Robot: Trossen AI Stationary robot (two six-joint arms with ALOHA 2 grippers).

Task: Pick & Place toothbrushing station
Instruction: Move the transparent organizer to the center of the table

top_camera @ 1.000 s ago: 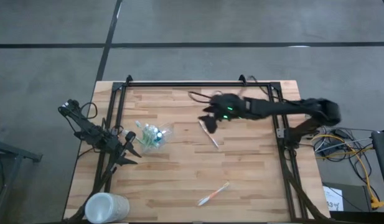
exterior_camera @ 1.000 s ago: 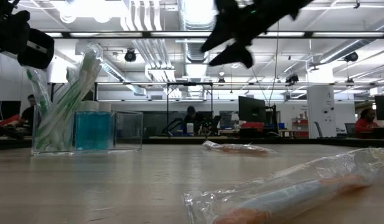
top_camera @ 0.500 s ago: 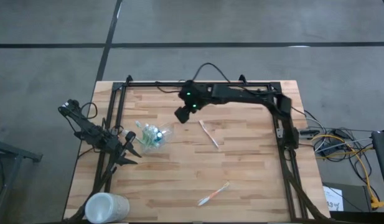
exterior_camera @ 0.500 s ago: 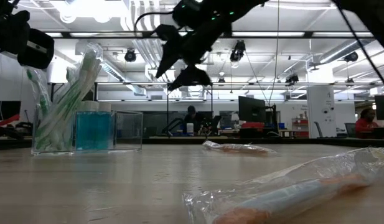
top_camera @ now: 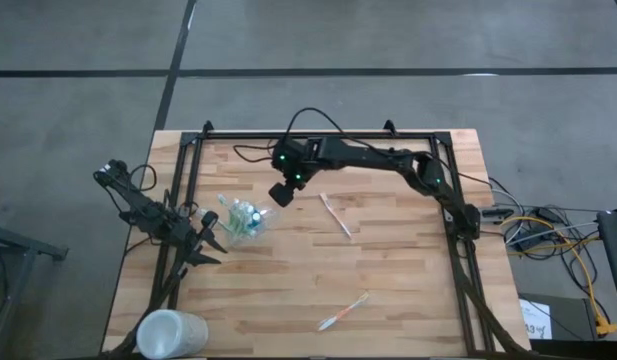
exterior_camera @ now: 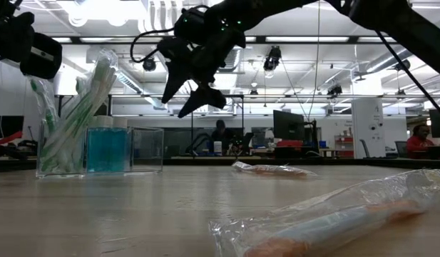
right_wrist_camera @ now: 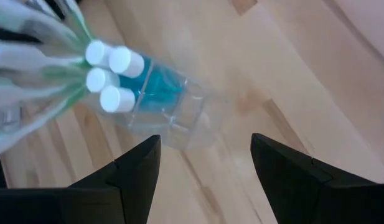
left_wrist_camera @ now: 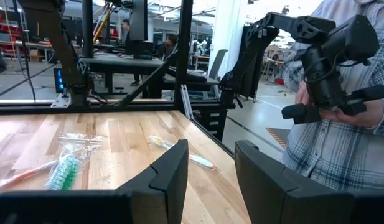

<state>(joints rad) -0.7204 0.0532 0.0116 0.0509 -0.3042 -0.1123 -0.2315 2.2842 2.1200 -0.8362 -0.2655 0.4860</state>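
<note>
Toothbrushing station (top_camera: 242, 218) upright on the table (top_camera: 388, 280), on its left half, green-and-white toothbrushes (exterior_camera: 77, 114) and blue tubes (right_wrist_camera: 114, 78) inside. Right end effector (top_camera: 281, 192) in the air just beside and above the station, fingers (right_wrist_camera: 139, 171) spread wide, empty, the holder visible between them. Left end effector (top_camera: 210, 238) at the table's left edge, close to the station, fingers (left_wrist_camera: 173, 171) parted, empty. Two wrapped toothbrushes (top_camera: 336, 215) (top_camera: 343, 311) flat on the wood, well apart. Frosted cup (top_camera: 170, 334) at the near left corner.

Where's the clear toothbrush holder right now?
High view: toothbrush holder stands left of table centre, between the left claw and the open right claw.
</note>
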